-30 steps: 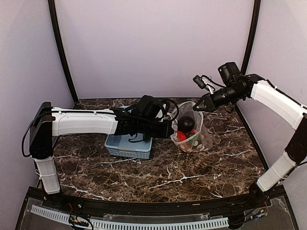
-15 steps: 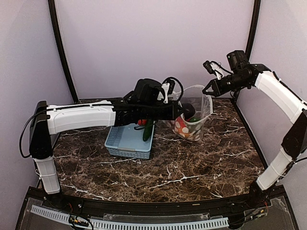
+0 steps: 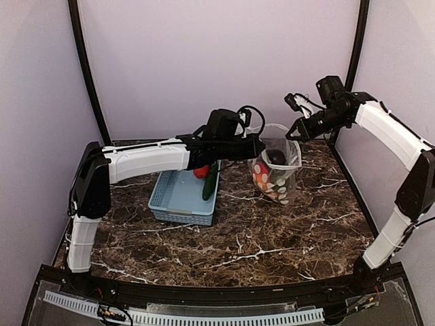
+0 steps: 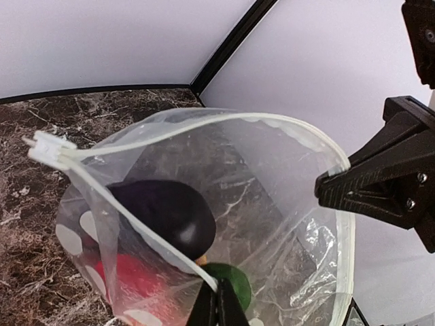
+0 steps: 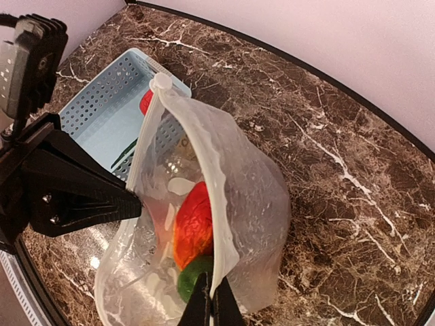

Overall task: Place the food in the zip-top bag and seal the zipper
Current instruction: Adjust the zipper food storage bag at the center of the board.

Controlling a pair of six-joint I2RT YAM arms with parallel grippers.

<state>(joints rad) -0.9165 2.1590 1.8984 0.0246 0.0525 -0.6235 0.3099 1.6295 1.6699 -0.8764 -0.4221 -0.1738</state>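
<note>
The zip-top bag (image 3: pixel 275 173) hangs upright over the marble, its mouth held wide between both grippers. My left gripper (image 4: pixel 219 305) is shut on the near rim, and my right gripper (image 5: pixel 212 302) is shut on the opposite rim. Food lies inside: a dark purple eggplant (image 4: pixel 166 214), a red-orange piece (image 5: pixel 194 224) and a green piece (image 5: pixel 190 278). The zipper strip runs round the mouth, with its white slider (image 4: pixel 51 148) at one end. More food remains in the basket: a cucumber (image 3: pixel 209 183) and a red tomato piece (image 3: pixel 201 171).
The light-blue slotted basket (image 3: pixel 178 198) stands just left of the bag, under my left forearm. Black frame posts and purple walls close in the back and sides. Dark marble table (image 3: pixel 272 238) stretches toward the front.
Both grippers rose and drew the bag's rim up and back, so the bag stands taller with its mouth open. My left arm lifted off the basket, uncovering the cucumber and red piece.
</note>
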